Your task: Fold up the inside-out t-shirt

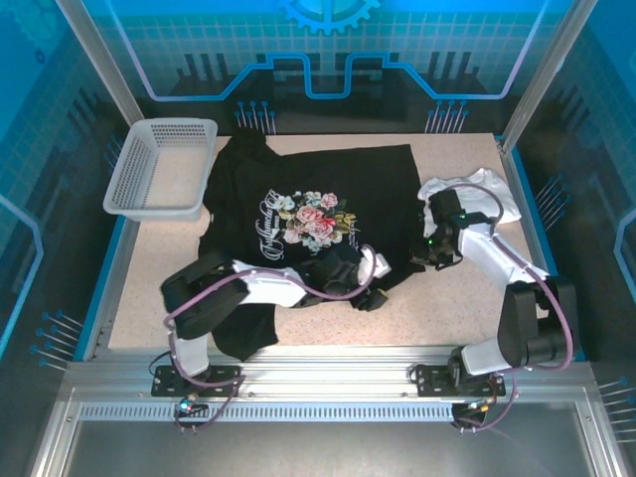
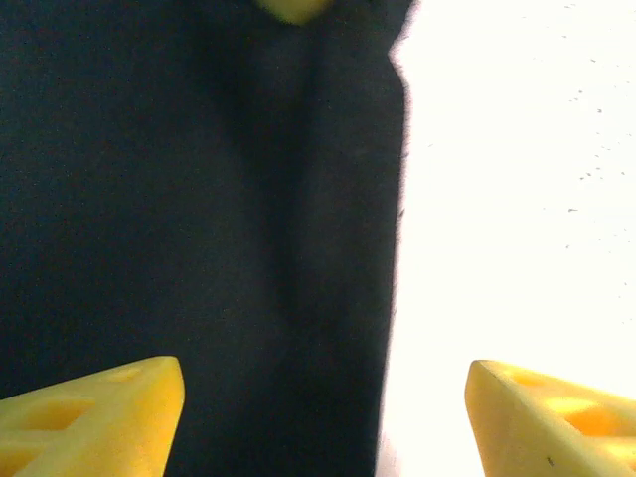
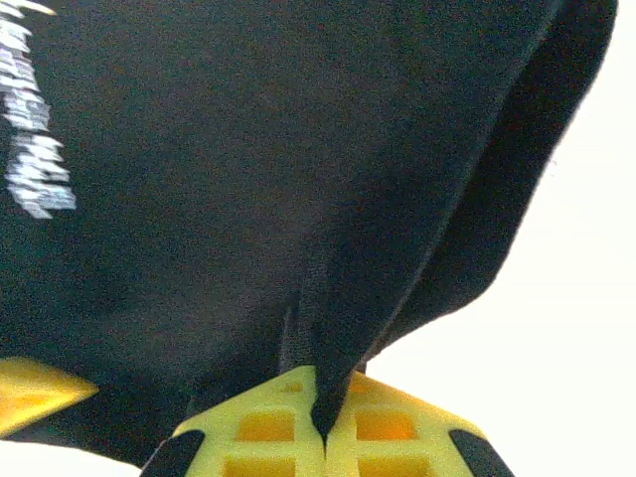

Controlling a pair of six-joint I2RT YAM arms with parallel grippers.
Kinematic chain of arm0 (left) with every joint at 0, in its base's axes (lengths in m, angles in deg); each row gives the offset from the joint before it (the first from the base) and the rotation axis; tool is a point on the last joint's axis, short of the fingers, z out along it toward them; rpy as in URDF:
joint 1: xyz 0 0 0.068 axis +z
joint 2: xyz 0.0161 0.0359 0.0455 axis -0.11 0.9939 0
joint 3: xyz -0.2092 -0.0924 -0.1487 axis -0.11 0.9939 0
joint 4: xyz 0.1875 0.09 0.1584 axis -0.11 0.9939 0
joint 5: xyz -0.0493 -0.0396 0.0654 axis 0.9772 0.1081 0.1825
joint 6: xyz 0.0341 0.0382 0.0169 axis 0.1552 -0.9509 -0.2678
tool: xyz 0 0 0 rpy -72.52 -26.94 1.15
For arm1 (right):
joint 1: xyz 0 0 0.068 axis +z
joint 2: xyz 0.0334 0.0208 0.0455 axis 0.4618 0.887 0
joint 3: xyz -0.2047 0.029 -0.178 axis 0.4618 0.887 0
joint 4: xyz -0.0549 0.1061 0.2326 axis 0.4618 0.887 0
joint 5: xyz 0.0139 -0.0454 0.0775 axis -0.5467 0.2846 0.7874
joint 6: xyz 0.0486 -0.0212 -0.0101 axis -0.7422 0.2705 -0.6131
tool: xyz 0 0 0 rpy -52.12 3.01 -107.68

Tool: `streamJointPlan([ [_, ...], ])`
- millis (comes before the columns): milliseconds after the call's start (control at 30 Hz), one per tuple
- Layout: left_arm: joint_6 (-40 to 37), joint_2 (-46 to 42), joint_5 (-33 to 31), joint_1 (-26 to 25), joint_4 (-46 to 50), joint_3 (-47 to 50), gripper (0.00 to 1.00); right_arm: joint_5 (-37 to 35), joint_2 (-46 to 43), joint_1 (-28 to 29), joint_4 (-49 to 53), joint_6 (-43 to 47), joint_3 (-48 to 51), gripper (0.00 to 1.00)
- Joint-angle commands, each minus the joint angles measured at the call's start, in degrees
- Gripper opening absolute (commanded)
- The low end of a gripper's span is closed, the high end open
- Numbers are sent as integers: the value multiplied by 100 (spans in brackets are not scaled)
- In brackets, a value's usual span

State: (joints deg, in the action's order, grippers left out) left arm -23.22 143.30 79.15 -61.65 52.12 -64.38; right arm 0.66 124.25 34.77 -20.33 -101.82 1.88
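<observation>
Pinching t-shirt fold, right pincer, floral print overhead

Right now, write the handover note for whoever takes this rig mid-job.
Left gripper: open over the t-shirt edge, nothing gripped.
Right gripper: shut on a pinch of black cloth at the shirt's right edge.
Shirt: spread on the table, floral print up, near hem rumpled.
Done: right-side grip taken.
Left to do: a left-side grip, then every fold; none is visible yet.
</observation>
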Motion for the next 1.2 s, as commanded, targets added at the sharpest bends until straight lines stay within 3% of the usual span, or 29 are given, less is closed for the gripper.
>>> streamJointPlan([
  [0, -1112, 534, -54, -156, -923, -415, 76, 993, -113, -352, 489, 350, -122, 1],
  [133, -1187, 1204, -1027, -232, -1783, -771, 66, 1645, -18, -619, 455, 434, -152, 2],
  [267, -1022, 1398, -1136, -233, -2314, -786, 32, 1914, 241, -801, 348, 434, -323, 7],
  [333, -788, 1199, -918, -217, -2261, -651, 5, 1647, 441, -817, 61, 231, -485, 14],
  [367, -572, 1063, -781, -186, -2199, -551, 0, 1431, 620, -815, -109, 76, -602, 18],
  [533, 1388, 651, 660, 397, -1809, -343, 0, 728, 1270, -707, -443, -157, -1316, 31],
  [600, 2241, 622, 1102, 681, -1743, -314, 0, 420, 1136, -577, -346, -4, -1309, 37],
  [700, 2939, 646, 1489, 895, -1795, -235, 0, 116, 646, -328, -320, 251, -884, 43],
  [933, 3060, 714, 1658, 939, -1749, -105, 0, -339, -661, 577, -1185, 423, 402, 62],
  [1167, 3047, 743, 1668, 967, -2072, 58, 0, -312, -147, 881, -1696, 577, 272, 63],
])
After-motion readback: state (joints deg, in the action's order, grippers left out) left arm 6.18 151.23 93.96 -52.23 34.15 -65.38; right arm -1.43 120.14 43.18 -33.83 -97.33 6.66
